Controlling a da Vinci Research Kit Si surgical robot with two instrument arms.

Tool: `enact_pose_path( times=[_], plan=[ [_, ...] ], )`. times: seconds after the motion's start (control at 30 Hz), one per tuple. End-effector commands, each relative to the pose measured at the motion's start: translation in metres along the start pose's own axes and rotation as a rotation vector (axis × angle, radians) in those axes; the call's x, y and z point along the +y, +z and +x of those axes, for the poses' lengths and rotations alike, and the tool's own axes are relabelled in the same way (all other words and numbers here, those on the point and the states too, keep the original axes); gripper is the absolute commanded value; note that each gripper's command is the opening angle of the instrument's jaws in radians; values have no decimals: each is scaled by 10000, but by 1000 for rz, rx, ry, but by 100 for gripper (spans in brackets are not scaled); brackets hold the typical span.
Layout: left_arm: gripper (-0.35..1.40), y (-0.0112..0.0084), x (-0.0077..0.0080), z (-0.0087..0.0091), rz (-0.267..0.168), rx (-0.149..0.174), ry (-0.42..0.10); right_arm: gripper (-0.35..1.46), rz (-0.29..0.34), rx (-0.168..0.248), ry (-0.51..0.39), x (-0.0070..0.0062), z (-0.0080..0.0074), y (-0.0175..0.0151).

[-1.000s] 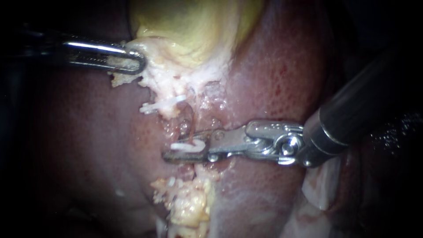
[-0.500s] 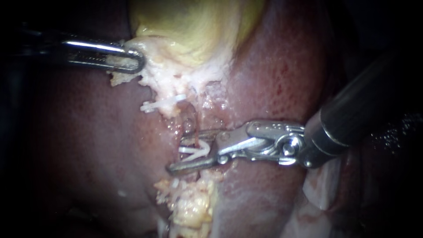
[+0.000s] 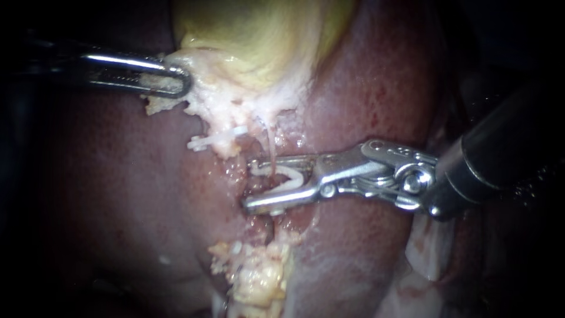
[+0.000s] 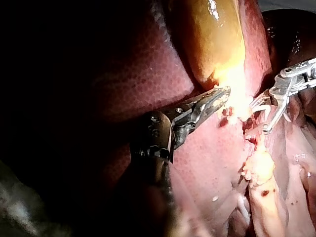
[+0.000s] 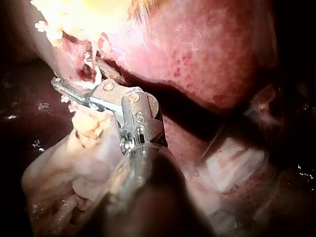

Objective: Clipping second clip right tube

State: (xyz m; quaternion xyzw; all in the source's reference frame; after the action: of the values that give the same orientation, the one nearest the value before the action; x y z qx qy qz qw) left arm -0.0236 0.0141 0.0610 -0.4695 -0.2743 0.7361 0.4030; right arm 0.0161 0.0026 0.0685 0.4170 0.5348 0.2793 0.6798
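Lying in the gap between the parted jaws of the right instrument (image 3: 252,185): white clip (image 3: 286,176), curved, in the raw cleft of the liver (image 3: 118,176) below the gallbladder (image 3: 259,35). Running down into that same gap: thin pale tube (image 3: 271,140); whether caught by the clip, not discernible. Sitting just above and to the view's left: other clip (image 3: 215,140), also white, set across pale tissue (image 3: 219,109). Clamped on that pale tissue at the gallbladder's lower edge: left instrument (image 3: 186,82), jaws closed on it from both sides. Surrounding: yellow gallbladder above, dark red liver on either side, lumpy yellowish fat (image 3: 259,277) just beneath the right instrument's lower jaw. Well apart from each other: the two instruments' tips.
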Motion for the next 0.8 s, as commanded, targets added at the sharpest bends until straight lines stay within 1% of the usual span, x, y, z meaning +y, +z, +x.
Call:
enact_pose_path(
  times=[0.03,0.1,0.27,0.5,0.67,0.8],
  plan=[
    [-35,0,0,0,0,0,0,49,13,1,14,-1,-1,0],
    [-35,0,1,0,0,0,0,49,37,3,38,0,-3,1],
    [-35,0,1,0,0,0,-1,47,64,-19,62,1,-10,5],
    [-35,0,1,1,0,0,-1,46,74,-9,80,3,-16,18],
    [-35,0,1,1,0,0,-1,46,80,-2,80,0,-15,18],
    [-35,0,1,1,0,0,-1,46,89,5,83,-8,-12,18]
  ],
)
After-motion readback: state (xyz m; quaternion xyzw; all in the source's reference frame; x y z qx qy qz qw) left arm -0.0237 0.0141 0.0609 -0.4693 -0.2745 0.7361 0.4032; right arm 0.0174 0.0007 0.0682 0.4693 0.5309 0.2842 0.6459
